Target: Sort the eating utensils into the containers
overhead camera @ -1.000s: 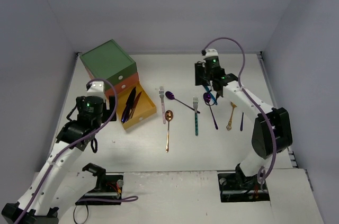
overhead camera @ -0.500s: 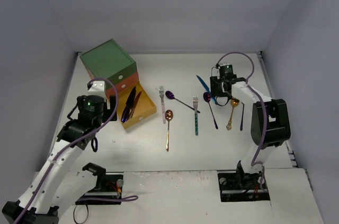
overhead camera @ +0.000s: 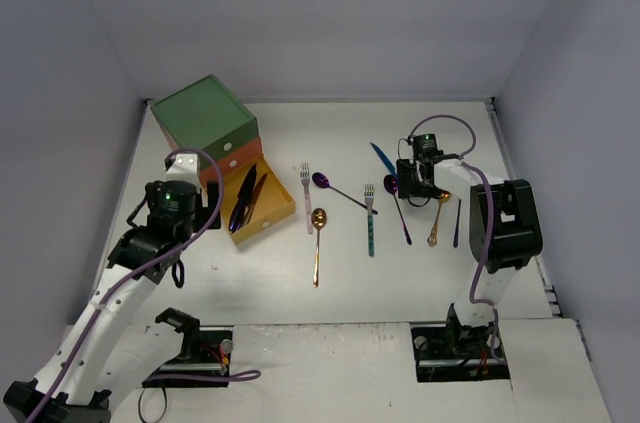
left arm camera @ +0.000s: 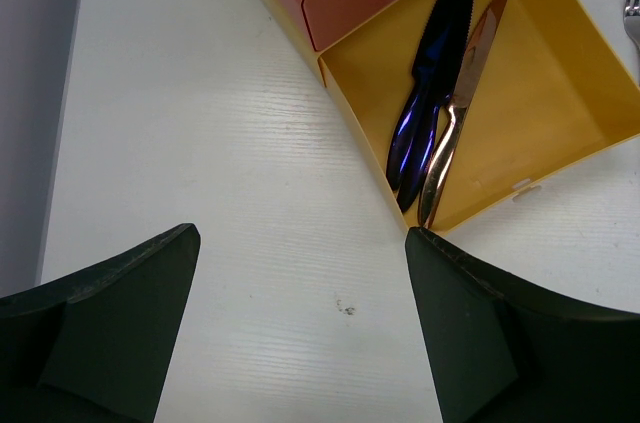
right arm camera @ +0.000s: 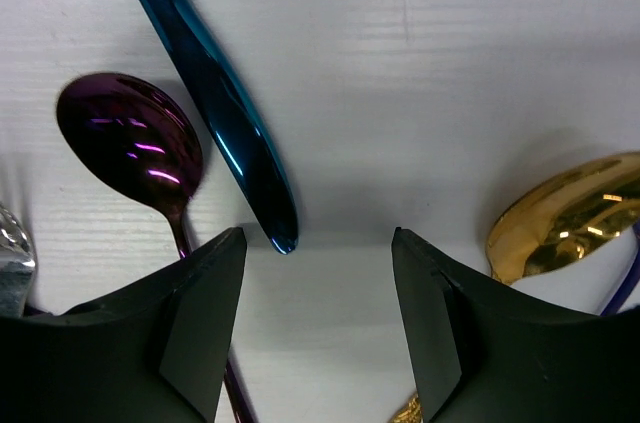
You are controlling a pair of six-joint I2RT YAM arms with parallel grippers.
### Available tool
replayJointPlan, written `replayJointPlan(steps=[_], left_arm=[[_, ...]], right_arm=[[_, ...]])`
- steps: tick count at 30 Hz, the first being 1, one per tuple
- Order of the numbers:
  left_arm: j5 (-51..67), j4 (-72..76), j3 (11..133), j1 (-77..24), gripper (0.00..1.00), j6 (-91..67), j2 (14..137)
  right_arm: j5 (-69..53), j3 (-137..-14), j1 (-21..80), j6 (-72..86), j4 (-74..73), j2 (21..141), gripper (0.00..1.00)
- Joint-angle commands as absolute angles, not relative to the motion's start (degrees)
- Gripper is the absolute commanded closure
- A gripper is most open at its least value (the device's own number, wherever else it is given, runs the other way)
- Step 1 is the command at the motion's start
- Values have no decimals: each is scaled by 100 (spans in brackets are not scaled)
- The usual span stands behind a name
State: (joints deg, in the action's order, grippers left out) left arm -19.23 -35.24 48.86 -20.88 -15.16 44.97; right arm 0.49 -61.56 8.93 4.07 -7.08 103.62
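Observation:
The green-topped chest (overhead camera: 205, 121) stands at the back left with its yellow drawer (overhead camera: 277, 211) pulled out. That drawer (left arm camera: 560, 113) holds a dark blue knife (left arm camera: 432, 108) and a copper knife (left arm camera: 462, 108). Several utensils lie on the table, among them a blue knife (overhead camera: 383, 157), a purple spoon (overhead camera: 397, 203) and a gold spoon (overhead camera: 438, 217). My right gripper (overhead camera: 414, 183) is open and low over the table. The blue knife's handle end (right arm camera: 235, 143) lies just ahead of my right gripper (right arm camera: 318, 283), near its left finger. My left gripper (overhead camera: 178, 205) is open and empty over bare table (left arm camera: 300, 303) beside the drawer.
A silver fork (overhead camera: 306, 198), a copper spoon (overhead camera: 317, 243), another purple spoon (overhead camera: 338, 189) and a teal fork (overhead camera: 370, 221) lie mid-table, and a slim purple piece (overhead camera: 457, 223) lies to the right of the gold spoon. The purple spoon's bowl (right arm camera: 130, 138) and the gold spoon's bowl (right arm camera: 565, 218) flank my right fingers. Walls enclose the table.
My right gripper has moved right and toward the near side, off the blue knife's blade, which now lies uncovered. The left arm has not moved.

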Motion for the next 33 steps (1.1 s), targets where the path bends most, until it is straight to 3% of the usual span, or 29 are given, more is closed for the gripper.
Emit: replayJointPlan(steps=[1,15,24,27,33], left_arm=[[-1903,-3226,4961,-2048,18,-1450,4518],[-1899,-3234,4974,-2048,18,-1433,4588],[-1890,-3226,4983,-2048,18,-1424,4632],[-1891,-3226,4982,-2048,18,-1422,4642],[-1895,-3226,4987,-2048,18,-1415,4667]], right_arm=[[-193,-6444,875,427,-659,10566,42],[-677,-7541,967,211,-844,11566,44],[-781,-7874,1107,70,-1011,12031,50],[-805,-7910,1109,114,-1040,12132,56],[-849,-7916,1113,109,-1078,12216,76]])
